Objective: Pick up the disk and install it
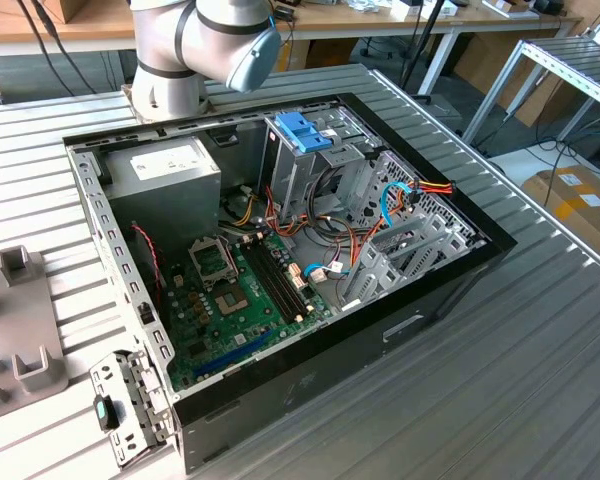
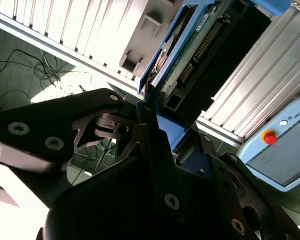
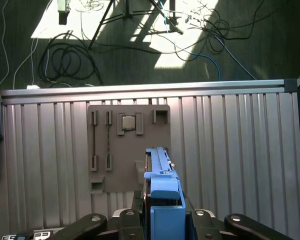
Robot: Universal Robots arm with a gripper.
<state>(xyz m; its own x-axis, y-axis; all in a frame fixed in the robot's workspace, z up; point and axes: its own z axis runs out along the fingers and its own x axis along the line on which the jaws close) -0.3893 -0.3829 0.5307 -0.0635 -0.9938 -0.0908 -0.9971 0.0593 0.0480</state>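
Observation:
The disk [image 3: 162, 176], a dark drive in a bright blue carrier, is seen edge-on in the first wrist view, clamped between my gripper's black fingers [image 3: 162, 215]. It hangs above a grey fixture plate [image 3: 127, 145] on the ribbed metal table. In the second wrist view the disk [image 2: 200, 55] shows its green circuit board and connector, with my gripper [image 2: 165, 130] shut on its blue rail. The exterior view shows the open computer case [image 1: 100, 215] with its upright metal drive cage [image 1: 310, 170], topped by a blue handle [image 1: 302, 130].
The arm's base [image 1: 180, 60] stands behind the case. A grey fixture plate [image 1: 20, 320] lies at the exterior view's left. A loose metal bracket [image 1: 130, 400] sits by the case's near corner. A pendant with a red button [image 2: 285, 150] rests on the table. Cables cover the floor [image 3: 140, 45].

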